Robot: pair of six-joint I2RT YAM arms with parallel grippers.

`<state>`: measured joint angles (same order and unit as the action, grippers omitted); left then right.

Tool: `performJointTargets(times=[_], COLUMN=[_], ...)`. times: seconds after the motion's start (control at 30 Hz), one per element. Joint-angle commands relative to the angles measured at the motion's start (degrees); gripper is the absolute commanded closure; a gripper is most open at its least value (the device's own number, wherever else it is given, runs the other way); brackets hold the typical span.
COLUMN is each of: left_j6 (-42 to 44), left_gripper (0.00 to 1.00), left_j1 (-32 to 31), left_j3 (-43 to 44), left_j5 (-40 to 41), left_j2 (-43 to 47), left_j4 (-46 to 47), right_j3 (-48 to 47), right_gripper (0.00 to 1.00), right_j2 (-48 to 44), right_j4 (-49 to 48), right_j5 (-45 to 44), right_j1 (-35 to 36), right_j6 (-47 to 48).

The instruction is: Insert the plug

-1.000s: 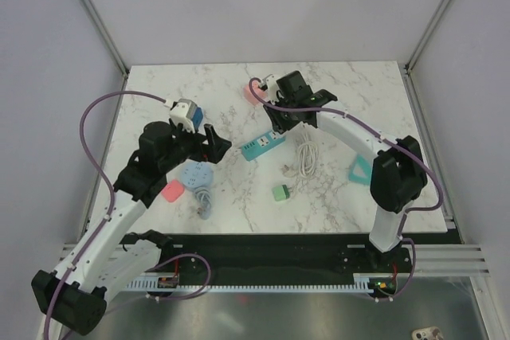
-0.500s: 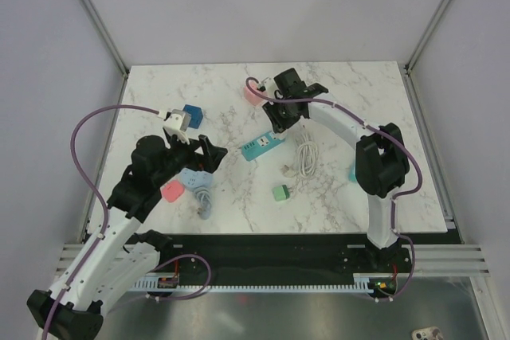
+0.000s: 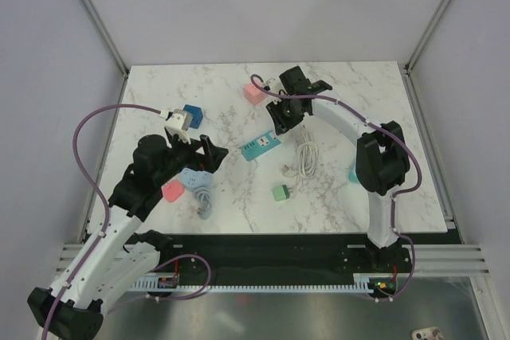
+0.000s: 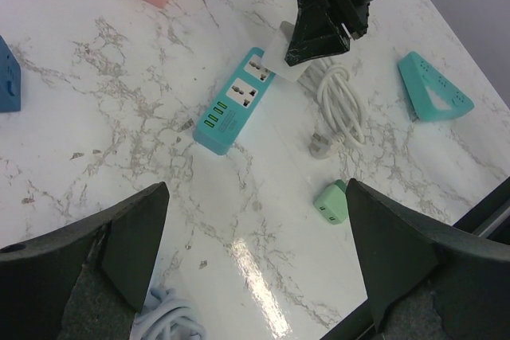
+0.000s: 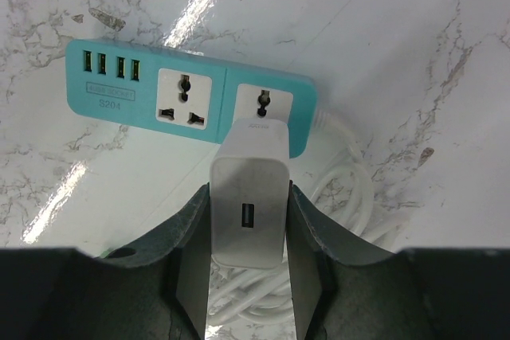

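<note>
The right end effector (image 5: pixel 248 224), clamping the white plug (image 5: pixel 249 189), should square its prongs over the end socket (image 5: pixel 260 101) of the teal strip (image 5: pixel 151 89); the left end effector (image 4: pixel 255 197) gapes wide.

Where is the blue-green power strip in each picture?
Top view: power strip mid-table, by the right gripper.
Left wrist view: power strip near the centre, slanted.
Right wrist view: power strip across the upper half.
Shared landmark: the white coiled cord at its end.
</note>
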<state>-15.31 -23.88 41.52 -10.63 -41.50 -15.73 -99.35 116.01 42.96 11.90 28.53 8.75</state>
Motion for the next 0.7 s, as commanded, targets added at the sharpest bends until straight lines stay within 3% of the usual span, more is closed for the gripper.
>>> performJointTargets(times=[0.0, 0.67], left_j6=[2.0, 2.0], left_gripper=[0.0, 0.0], left_j1=[0.0, -0.1], left_j3=[-0.3, -0.3], left_j5=[-1.0, -1.3], left_j2=[-0.3, -0.3], left_j4=[2.4, 2.4], right_j3=[-2.0, 4.2], right_gripper=[1.0, 1.0], right_j2=[0.8, 0.5], right_j4=[-0.2, -3.8], right_j5=[2.8, 0.2], right_j1=[-0.1, -0.7], right_j6=[-0.2, -2.8])
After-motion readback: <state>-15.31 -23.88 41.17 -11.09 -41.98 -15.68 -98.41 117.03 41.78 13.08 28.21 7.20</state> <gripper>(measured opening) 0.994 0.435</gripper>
